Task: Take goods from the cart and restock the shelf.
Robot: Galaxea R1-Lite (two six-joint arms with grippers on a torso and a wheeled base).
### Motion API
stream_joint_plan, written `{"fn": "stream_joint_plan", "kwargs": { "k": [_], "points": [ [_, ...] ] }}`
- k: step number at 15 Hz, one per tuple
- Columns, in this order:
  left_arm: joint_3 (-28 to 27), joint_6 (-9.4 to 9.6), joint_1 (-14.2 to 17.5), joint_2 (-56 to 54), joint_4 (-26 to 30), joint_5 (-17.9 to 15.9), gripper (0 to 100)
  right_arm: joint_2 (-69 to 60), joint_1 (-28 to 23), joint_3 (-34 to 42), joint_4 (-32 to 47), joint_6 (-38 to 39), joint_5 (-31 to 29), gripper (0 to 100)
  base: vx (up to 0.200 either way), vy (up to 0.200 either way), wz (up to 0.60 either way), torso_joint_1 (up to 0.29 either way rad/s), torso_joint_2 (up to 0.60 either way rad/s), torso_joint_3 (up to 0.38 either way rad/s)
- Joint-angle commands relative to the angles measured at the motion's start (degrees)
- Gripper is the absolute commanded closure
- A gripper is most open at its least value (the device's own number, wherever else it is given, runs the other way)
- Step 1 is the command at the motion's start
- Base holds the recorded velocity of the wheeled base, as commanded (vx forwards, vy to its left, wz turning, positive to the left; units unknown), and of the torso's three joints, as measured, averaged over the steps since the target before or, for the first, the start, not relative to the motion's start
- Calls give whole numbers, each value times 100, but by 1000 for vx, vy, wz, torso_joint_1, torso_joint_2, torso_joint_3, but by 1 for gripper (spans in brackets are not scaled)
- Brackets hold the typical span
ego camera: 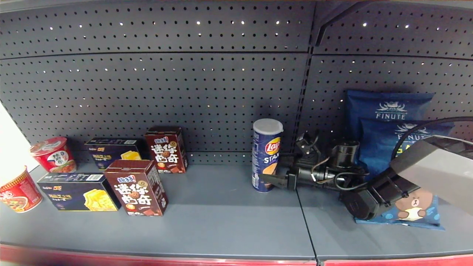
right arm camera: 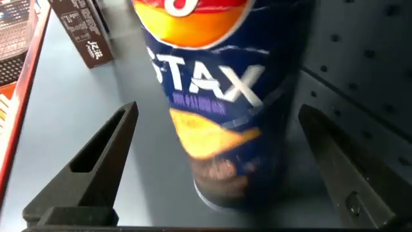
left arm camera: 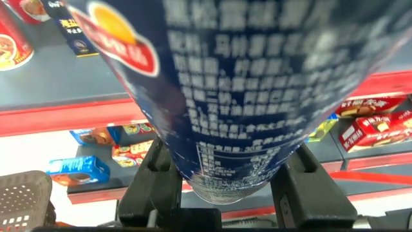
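R end effector (right arm camera: 215, 174) straddles can (ego camera: 266, 155), L end effector (left arm camera: 232, 190) grips 2nd can (left arm camera: 244, 84)

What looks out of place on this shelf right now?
Nothing clearly: the bear snack bag stands upright before the other blue bag, partly behind the right arm. The chips can stands upright inside the open right claw.
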Motion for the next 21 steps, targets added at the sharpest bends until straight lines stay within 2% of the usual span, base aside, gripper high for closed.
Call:
{"fn": "stream_joint_plan", "kwargs": {
  "k": [1, 5, 6, 11, 16, 19, 21],
  "points": [
    [-13, -4, 9, -52, -8, 13, 100, 328, 73, -288, 9, -1, 3, 0, 0, 0, 0, 0, 0, 0],
    [-40, 23, 17, -52, 1, 22, 100, 618, 161, -622, -79, 69, -6, 0, 0, 0, 0, 0, 0, 0],
    [-40, 23, 17, -52, 36, 22, 100, 627, 152, -622, -97, 69, -6, 100, 0, 0, 0, 0, 0, 0],
    [66, 23, 17, -96, 45, 22, 100, 99, 161, -367, -27, 60, -173, 100, 0, 0, 0, 0, 0, 0],
    [118, -4, 26, -605, 458, 66, 100, -1368, 820, 943, 0, 60, -1509, 100, 0, 0, 0, 0, 0, 0],
    [92, -4, 26, -605, 441, 66, 100, -2098, 1075, 1804, -9, 7, -1869, 100, 0, 0, 0, 0, 0, 0],
    [57, 5, 17, -605, 441, 66, 100, -2309, 1260, 2059, -44, 16, -2537, 100, 0, 0, 0, 0, 0, 0]
  ]
}}
